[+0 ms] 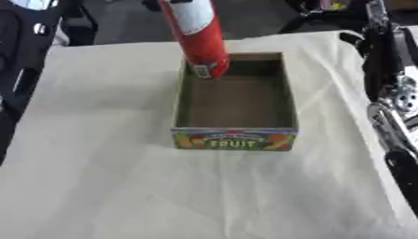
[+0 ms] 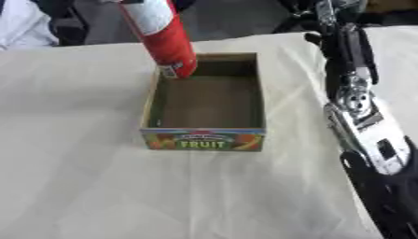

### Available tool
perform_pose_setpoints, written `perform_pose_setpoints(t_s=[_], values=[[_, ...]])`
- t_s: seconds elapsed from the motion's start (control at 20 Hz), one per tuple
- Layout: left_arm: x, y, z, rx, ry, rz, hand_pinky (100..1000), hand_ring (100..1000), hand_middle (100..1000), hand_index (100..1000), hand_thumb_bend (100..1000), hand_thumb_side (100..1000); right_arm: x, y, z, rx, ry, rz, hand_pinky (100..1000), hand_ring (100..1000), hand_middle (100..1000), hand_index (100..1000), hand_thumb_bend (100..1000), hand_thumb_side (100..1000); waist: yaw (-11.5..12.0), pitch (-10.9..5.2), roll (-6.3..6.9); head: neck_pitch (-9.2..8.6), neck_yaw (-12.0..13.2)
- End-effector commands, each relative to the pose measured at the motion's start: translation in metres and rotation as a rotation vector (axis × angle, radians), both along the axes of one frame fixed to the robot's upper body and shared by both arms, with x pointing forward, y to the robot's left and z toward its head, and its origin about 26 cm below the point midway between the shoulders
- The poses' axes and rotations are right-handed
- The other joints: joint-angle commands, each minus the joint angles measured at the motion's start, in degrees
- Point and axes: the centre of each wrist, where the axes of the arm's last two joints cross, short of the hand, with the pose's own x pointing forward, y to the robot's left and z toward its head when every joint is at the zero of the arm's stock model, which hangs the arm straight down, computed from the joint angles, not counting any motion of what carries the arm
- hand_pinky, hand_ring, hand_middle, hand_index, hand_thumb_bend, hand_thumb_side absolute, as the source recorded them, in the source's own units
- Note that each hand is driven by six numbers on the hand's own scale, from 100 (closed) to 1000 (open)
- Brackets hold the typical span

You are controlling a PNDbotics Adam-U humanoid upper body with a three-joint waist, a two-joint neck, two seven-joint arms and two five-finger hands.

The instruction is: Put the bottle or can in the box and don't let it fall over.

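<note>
Red can (image 1: 197, 37), white label, upper centre of frame; you have its base in the far-left corner of the cardboard box (image 1: 234, 139), marked FRUIT, centre frame on cream cloth (image 1: 98, 177); your right arm (image 2: 363, 126) lines the right edge; right hand visible, state unknown; left hand holding the can.

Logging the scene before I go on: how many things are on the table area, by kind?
Can, red, tilted over the box's far left corner: 1
Box, open, "FRUIT" on its front: 1
Cloth covering the table: 1
Total: 3
</note>
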Motion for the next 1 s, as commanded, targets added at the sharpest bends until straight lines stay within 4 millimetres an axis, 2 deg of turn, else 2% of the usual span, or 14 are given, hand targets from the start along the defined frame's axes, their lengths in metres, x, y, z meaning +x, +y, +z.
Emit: perform_pose_setpoints(t_s=[0.05, 0.2, 0.45, 0.6, 0.7, 0.75, 0.8, 0.95, 1.0], values=[[-0.003, -0.001, 0.006, -0.009, -0.016, 0.001, 262, 445, 497, 581, 199, 100, 0.000, 0.000, 0.009, -0.008, -0.027, -0.001, 834, 791, 831, 812, 319, 826, -0.1, -0.71, -0.30, 0.16, 0.3], [0.001, -0.003, -0.002, -0.001, -0.004, 0.021, 263, 448, 499, 585, 223, 100, 0.000, 0.001, 0.009, -0.005, -0.029, 0.004, 834, 791, 831, 812, 318, 822, -0.3, -0.55, -0.33, -0.05, 0.3], [0.008, -0.009, -0.019, 0.024, 0.027, 0.040, 295, 472, 521, 617, 186, 100, 0.001, 0.003, 0.010, 0.000, -0.033, 0.012, 834, 791, 832, 812, 316, 828, -0.7, -0.20, -0.41, -0.60, 0.2], [0.013, -0.012, -0.031, 0.053, 0.052, 0.055, 374, 514, 563, 672, 274, 100, 0.001, 0.004, 0.011, 0.002, -0.034, 0.015, 834, 791, 832, 812, 314, 829, -0.8, 0.02, -0.39, -0.82, 0.2], [0.015, -0.014, -0.039, 0.068, 0.061, 0.063, 396, 530, 578, 688, 314, 100, 0.001, 0.005, 0.011, 0.004, -0.035, 0.017, 834, 790, 831, 812, 313, 830, -0.8, 0.14, -0.39, -0.95, 0.2], [0.016, -0.014, -0.042, 0.078, 0.063, 0.064, 459, 572, 611, 725, 359, 134, 0.001, 0.005, 0.011, 0.005, -0.035, 0.017, 834, 790, 831, 812, 314, 829, -0.9, 0.19, -0.37, -0.99, 0.2], [0.017, -0.015, -0.044, 0.089, 0.064, 0.064, 550, 633, 632, 757, 400, 258, 0.001, 0.005, 0.011, 0.005, -0.036, 0.018, 834, 789, 831, 812, 313, 830, -0.9, 0.23, -0.35, -1.03, 0.2], [0.019, -0.015, -0.050, 0.126, 0.064, 0.062, 601, 685, 668, 803, 433, 364, 0.001, 0.005, 0.011, 0.006, -0.039, 0.020, 834, 789, 831, 812, 312, 829, -1.0, 0.34, -0.25, -1.10, 0.1], [0.020, -0.015, -0.052, 0.136, 0.063, 0.062, 601, 685, 668, 803, 433, 364, 0.001, 0.006, 0.011, 0.006, -0.040, 0.020, 834, 789, 831, 812, 312, 829, -1.0, 0.36, -0.24, -1.10, 0.1]])
